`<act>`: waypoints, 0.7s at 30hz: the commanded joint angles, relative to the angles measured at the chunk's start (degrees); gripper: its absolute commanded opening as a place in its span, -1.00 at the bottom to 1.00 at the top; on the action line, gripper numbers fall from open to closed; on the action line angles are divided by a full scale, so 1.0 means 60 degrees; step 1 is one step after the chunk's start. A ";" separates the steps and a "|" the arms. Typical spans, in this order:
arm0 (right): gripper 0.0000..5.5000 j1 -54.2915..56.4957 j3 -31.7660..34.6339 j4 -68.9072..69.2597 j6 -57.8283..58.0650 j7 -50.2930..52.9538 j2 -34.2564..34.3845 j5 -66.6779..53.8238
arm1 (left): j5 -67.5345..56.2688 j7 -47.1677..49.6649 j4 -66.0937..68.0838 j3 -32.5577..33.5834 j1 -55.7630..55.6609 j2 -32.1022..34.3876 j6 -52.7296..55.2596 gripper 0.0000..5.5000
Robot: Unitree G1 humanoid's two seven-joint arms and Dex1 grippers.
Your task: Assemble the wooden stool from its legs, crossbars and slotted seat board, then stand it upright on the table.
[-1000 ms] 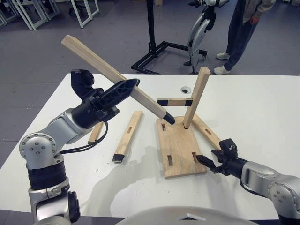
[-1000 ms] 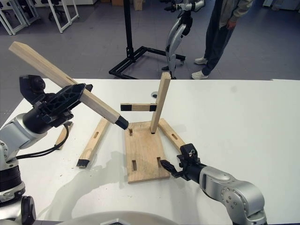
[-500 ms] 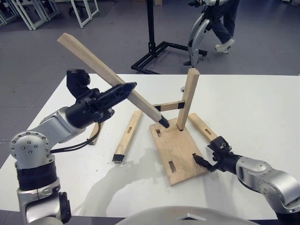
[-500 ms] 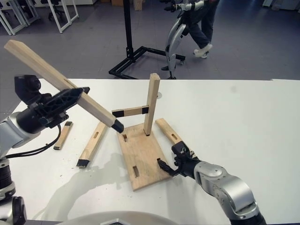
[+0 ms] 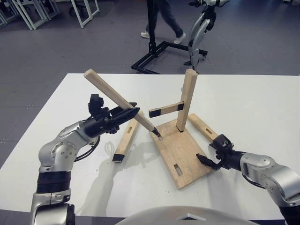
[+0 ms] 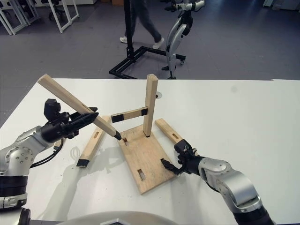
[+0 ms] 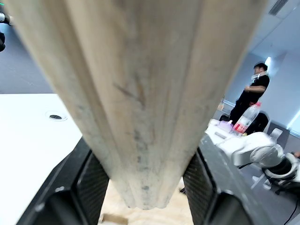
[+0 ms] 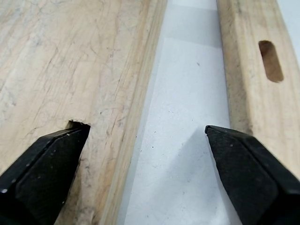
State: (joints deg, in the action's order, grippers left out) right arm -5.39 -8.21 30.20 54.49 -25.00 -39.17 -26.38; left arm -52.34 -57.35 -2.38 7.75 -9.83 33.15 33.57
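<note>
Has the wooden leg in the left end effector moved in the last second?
Yes. Against the white table, the long wooden leg in the left end effector has dropped, its dark tip now at the wooden seat board's far-left corner.

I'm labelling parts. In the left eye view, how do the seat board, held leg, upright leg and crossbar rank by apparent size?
1. seat board
2. held leg, in the left gripper
3. upright leg: looks shorter than the held leg, though viewing angle and nearness may explain that
4. crossbar
</note>
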 commanded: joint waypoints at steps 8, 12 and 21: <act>0.66 0.0340 -0.0197 -0.0027 0.0201 -0.0359 0.0017 0.0305 | 0.2205 -0.0823 0.2502 -0.0870 -0.0680 -0.1230 -0.1684 -0.26; 0.66 0.0408 -0.0241 -0.0030 0.0218 -0.0441 -0.0024 0.0373 | 0.2737 -0.1042 0.3269 -0.0989 -0.0804 -0.1379 -0.2107 -0.26; 0.66 0.0361 -0.0264 0.0044 0.0211 -0.0434 0.0084 0.0466 | 0.3890 -0.1554 0.3995 -0.1408 -0.1287 -0.1043 -0.2990 -0.26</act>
State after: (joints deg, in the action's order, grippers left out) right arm -3.45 -9.23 29.93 55.27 -26.86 -38.87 -23.59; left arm -34.09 -68.61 20.78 0.43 -17.86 25.39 16.84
